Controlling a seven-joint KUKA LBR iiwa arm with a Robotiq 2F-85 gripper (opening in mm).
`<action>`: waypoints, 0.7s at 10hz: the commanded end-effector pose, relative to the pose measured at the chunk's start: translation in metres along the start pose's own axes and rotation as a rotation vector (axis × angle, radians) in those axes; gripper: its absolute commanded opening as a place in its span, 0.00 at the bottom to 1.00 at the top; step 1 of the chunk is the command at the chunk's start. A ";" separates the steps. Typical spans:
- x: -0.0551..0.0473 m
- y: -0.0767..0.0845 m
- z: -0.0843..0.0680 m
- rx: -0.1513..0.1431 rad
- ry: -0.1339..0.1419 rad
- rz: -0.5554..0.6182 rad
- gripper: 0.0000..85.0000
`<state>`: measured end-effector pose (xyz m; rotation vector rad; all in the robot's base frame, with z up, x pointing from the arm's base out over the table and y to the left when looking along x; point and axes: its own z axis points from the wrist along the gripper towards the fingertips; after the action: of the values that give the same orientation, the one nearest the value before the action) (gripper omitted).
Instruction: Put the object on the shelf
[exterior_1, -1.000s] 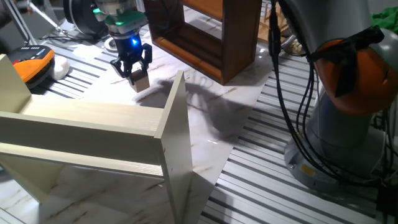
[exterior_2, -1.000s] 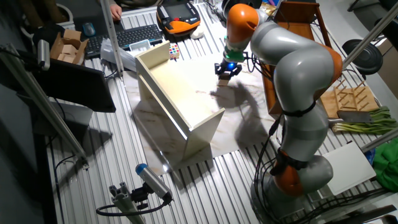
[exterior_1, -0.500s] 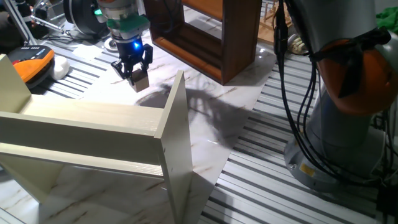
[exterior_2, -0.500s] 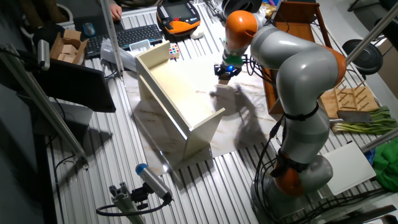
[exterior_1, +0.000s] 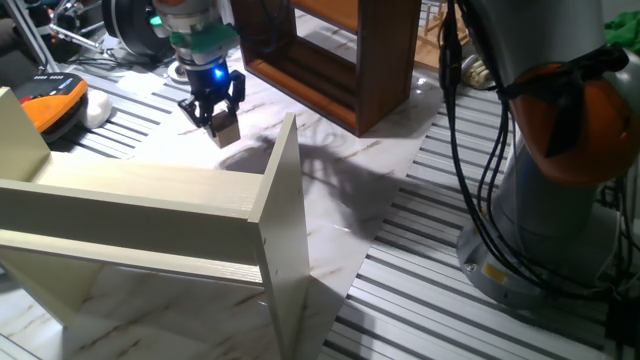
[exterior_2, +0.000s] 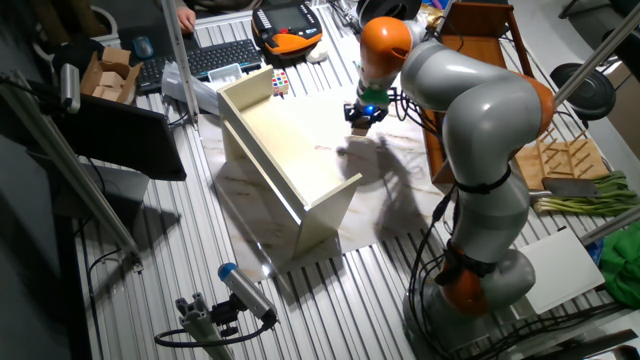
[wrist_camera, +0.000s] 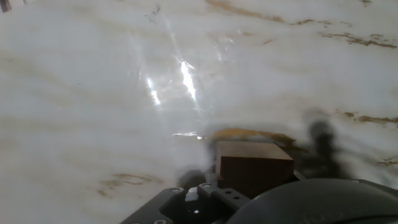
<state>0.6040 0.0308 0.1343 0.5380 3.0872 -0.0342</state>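
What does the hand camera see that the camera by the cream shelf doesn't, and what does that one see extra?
Only the hand view shows the marble top close up, with its brown veins and glare. Only the fixed view shows the dark shelf, the cream shelf, the arm's orange joint and the tool from outside, with its blue light. Both show the cube gripped by the tool, well above the marble.

Item count: one robot arm (exterior_2: 470, 110); one gripper (exterior_1: 213, 108), at 10 o'clock in one fixed view; one wooden cube (exterior_1: 226, 129); two shelves, namely one dark brown shelf (exterior_1: 345, 60) at 12 o'clock and one cream shelf (exterior_1: 200, 215) at 8 o'clock; one keyboard (exterior_2: 215, 57); one white lump (exterior_1: 97, 107).
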 end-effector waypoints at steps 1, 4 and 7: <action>0.002 -0.002 -0.006 -0.001 0.007 0.004 0.00; 0.005 -0.012 -0.039 -0.001 0.033 0.021 0.00; 0.000 -0.037 -0.085 0.011 0.075 0.014 0.00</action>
<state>0.5921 -0.0024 0.2009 0.5729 3.1603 -0.0340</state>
